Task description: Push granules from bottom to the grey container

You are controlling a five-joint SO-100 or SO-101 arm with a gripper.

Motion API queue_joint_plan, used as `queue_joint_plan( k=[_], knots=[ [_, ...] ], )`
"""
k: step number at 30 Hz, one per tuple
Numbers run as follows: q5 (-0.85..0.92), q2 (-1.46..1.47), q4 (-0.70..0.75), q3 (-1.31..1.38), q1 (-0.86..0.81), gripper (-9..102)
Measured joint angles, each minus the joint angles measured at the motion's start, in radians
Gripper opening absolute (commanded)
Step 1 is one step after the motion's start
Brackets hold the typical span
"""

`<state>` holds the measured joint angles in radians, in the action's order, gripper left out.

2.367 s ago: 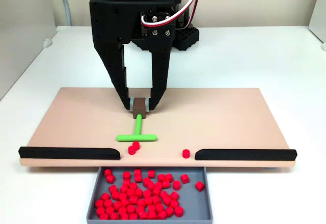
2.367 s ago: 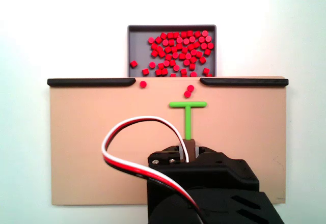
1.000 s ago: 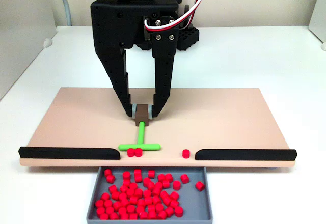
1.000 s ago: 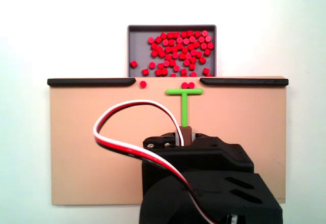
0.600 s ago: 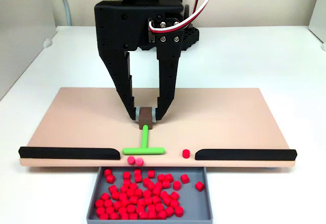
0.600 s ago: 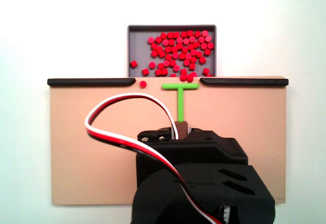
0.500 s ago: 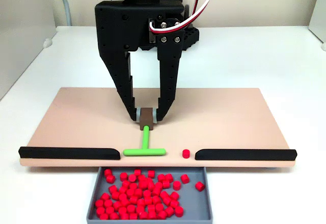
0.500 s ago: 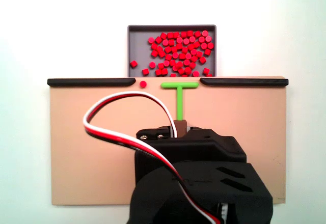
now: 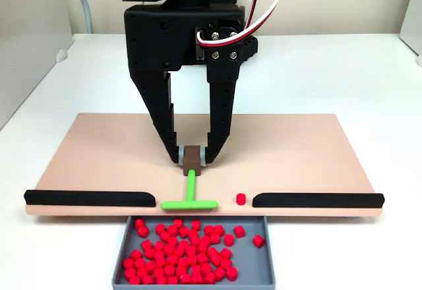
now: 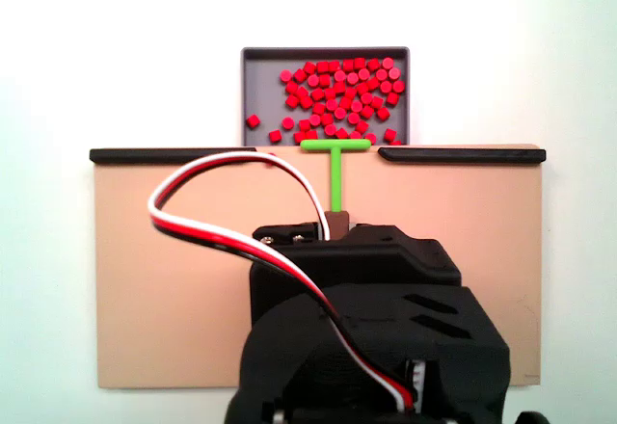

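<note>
My black gripper [image 9: 192,160] is shut on the brown block at the stem end of the green T-shaped pusher [image 9: 189,203]. The pusher's crossbar [image 10: 335,143] lies at the tan board's edge, in the gap between the two black bars. Many red granules [image 9: 181,250] lie in the grey container [image 9: 264,274] just past that edge, also seen in the other fixed view as granules [image 10: 337,96] inside the grey container [image 10: 258,82]. One red granule [image 9: 241,199] sits on the board beside the end of a black bar. The arm's body [image 10: 371,337] hides the gripper from behind.
The tan board [image 9: 297,151] rests on a white table. Two black bars [image 9: 89,198] [image 9: 318,200] line its container-side edge, leaving a gap between them. A red-white-black cable [image 10: 207,226] loops over the board. A white object [image 9: 61,55] lies at the table's back left.
The gripper advanced toward the container, driving the pusher's crossbar to the board's edge. Two granules ahead of it dropped into the container. The single granule near the bar stayed put.
</note>
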<state>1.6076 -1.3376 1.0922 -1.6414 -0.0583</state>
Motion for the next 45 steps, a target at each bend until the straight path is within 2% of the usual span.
queue_joint_plan(
  k=[24, 34, 40, 45],
  knots=[
    [-0.009, 0.057, 0.025, 0.127, 0.012, 0],
    [-0.006, 0.034, 0.198, 0.202, 0.02, 0],
    [0.025, -0.112, 0.38, 0.201, -0.002, 0],
    [0.028, -0.258, 0.423, 0.101, -0.017, 0]
  ],
)
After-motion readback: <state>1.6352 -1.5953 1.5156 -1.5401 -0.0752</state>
